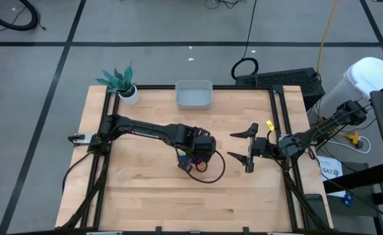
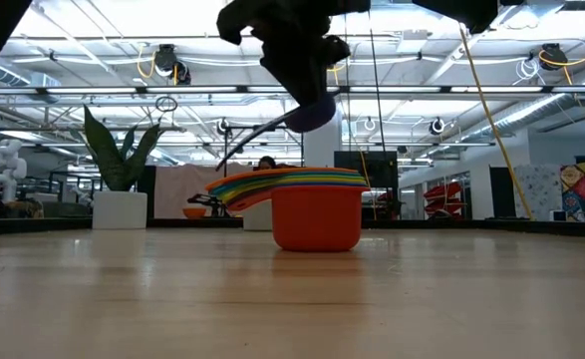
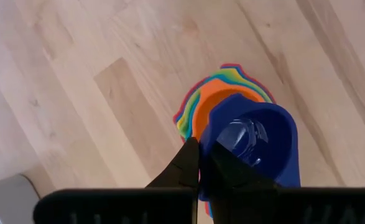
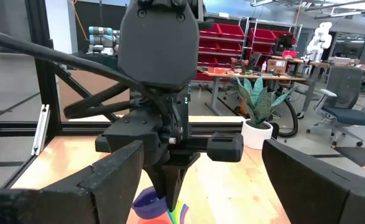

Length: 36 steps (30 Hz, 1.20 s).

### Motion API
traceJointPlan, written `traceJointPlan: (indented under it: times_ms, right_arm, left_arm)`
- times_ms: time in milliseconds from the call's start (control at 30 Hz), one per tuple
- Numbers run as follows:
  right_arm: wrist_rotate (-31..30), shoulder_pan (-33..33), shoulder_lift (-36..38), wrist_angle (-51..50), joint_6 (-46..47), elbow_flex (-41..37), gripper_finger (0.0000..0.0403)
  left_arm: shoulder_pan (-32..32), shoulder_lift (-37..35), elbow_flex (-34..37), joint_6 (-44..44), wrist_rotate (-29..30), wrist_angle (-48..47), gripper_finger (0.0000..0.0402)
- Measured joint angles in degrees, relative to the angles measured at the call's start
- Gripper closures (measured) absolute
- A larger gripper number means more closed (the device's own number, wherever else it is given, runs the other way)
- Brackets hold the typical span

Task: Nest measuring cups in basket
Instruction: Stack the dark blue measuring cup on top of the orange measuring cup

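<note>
Left gripper (image 3: 199, 163) jaws grasping dark blue cup (image 3: 252, 144) above nested stack (image 2: 302, 204); right gripper (image 1: 243, 147) jaws released.

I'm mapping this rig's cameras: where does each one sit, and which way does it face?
High: overhead, straight down; both arms, basket.
Low: table height, level; the cup stack, left gripper above it.
Left wrist: looks down past its own fingers, shut on the dark blue cup.
Right wrist: faces the left arm between its open right gripper fingers.
All views share the stack.

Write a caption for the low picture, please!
Left hand holds a dark blue cup above the rainbow stack.
</note>
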State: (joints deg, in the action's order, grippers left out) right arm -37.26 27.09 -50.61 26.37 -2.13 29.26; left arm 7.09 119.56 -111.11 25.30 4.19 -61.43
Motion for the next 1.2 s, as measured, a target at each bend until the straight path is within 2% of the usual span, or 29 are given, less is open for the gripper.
traceJointPlan:
  times_ms: [900, 1100, 1200]
  right_arm:
    - [0.5, 0.0, 0.0, -0.1, 1.7, 0.0, 0.0081]
    - [1.5, 0.0, 0.0, -0.1, 2.0, 0.0, 0.0081]
    - [1.5, 0.0, 0.0, -0.1, 2.0, 0.0, 0.0081]
  left_arm:
    - [0.0, 2.3, 0.0, 0.1, -0.1, 0.9, 0.0384]
    - [0.0, 2.3, 0.0, 0.1, -0.1, 0.8, 0.0392]
    - [0.0, 2.3, 0.0, 0.1, -0.2, 0.8, 0.0382]
